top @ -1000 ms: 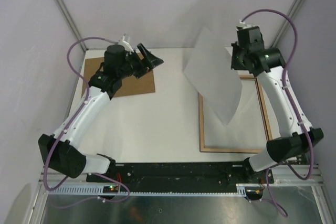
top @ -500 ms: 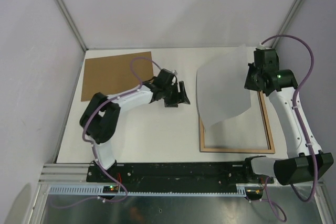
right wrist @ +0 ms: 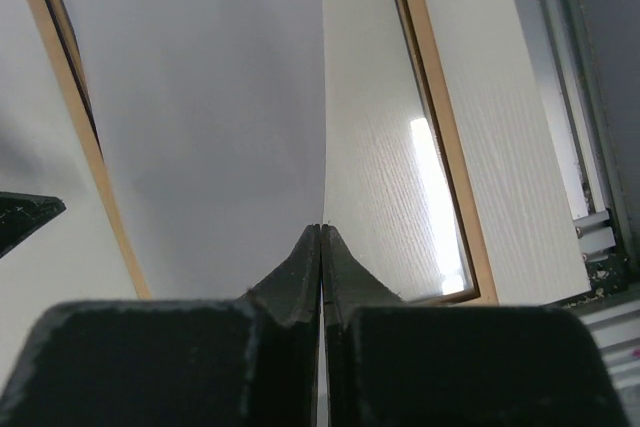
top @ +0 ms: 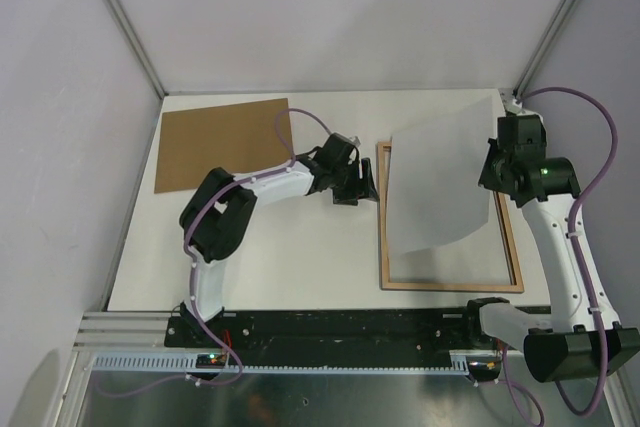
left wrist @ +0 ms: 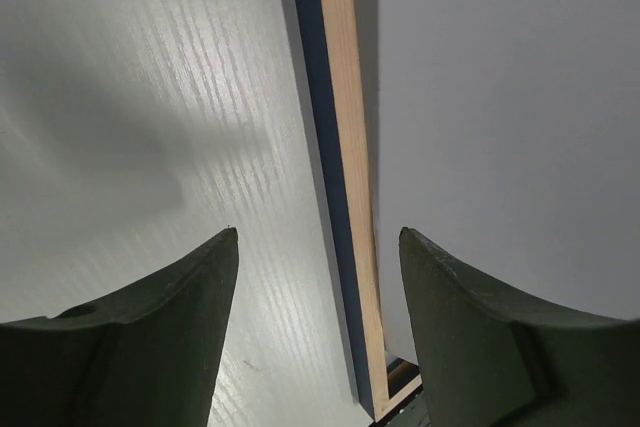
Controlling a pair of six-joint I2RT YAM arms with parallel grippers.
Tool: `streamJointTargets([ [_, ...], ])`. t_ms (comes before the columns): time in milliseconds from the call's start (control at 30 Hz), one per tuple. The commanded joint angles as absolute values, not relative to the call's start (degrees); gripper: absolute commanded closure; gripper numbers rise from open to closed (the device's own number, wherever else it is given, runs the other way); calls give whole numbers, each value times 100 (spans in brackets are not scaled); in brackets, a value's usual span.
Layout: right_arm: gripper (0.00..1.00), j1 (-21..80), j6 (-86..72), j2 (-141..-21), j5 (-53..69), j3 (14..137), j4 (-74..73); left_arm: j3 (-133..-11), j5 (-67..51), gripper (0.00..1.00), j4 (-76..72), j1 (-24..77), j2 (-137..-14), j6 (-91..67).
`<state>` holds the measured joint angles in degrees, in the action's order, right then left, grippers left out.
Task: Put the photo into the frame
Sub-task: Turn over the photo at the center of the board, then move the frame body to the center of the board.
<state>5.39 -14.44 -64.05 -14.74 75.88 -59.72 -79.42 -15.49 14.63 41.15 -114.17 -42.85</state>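
The frame [top: 450,287] lies flat on the right half of the table, light wood side up, navy face down. Over it hangs the photo [top: 440,187], its plain white back showing, curled and tilted. My right gripper [top: 497,164] is shut on the photo's right edge; in the right wrist view the sheet [right wrist: 200,97] runs from the closed fingertips [right wrist: 320,229] out over the frame [right wrist: 430,97]. My left gripper [top: 372,185] stands open astride the frame's left rail [left wrist: 345,197], one finger on each side with a gap, the photo [left wrist: 500,97] to its right.
A brown backing board [top: 220,142] lies flat at the table's back left. White tabletop [top: 290,247] spreads between board and frame. The enclosure's walls and metal posts [top: 120,17] close in the back and sides; the arms' base rail [top: 340,332] runs along the near edge.
My left arm swung from over the backing board across to the frame's left rail, its jaws narrowing a little. My right gripper carried the photo right and down over the frame.
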Motion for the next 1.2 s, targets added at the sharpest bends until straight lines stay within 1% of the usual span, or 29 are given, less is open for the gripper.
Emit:
streamJointTargets([
  [0,100,468,-1550,-6211,-1785,7585,-6063,-8228,-1660,31,1358,4177,-11579,-4143],
  [233,100,413,-1518,-6228,-1612,7585,-6094,-8461,-1641,31,1365,4301,-11894,-4097],
  [467,100,410,-1504,-6268,-1388,7585,-6045,-8612,-1403,34,1402,4381,-12067,-4112],
  [567,100,407,-1499,-6258,-1332,7585,-6018,-8744,-1102,36,1509,4462,-12130,-4025],
  [800,100,412,-1507,-6275,-1236,7576,-5980,-9230,18,40,2069,4828,-12363,-3608],
  [900,100,409,-1503,-6275,-1194,7576,-5951,-9390,276,41,2203,4932,-12465,-3505],
  [1000,100,413,-1515,-6287,-1157,7574,-5935,-9478,416,46,2283,4985,-12555,-3458],
  [1067,100,409,-1513,-6292,-1120,7562,-5920,-9491,495,53,2315,5003,-12602,-3449],
  [1133,100,412,-1514,-6297,-1080,7549,-5897,-9472,609,62,2345,5002,-12605,-3448],
  [1167,100,413,-1517,-6299,-1045,7545,-5884,-9456,705,68,2368,5001,-12591,-3451],
])
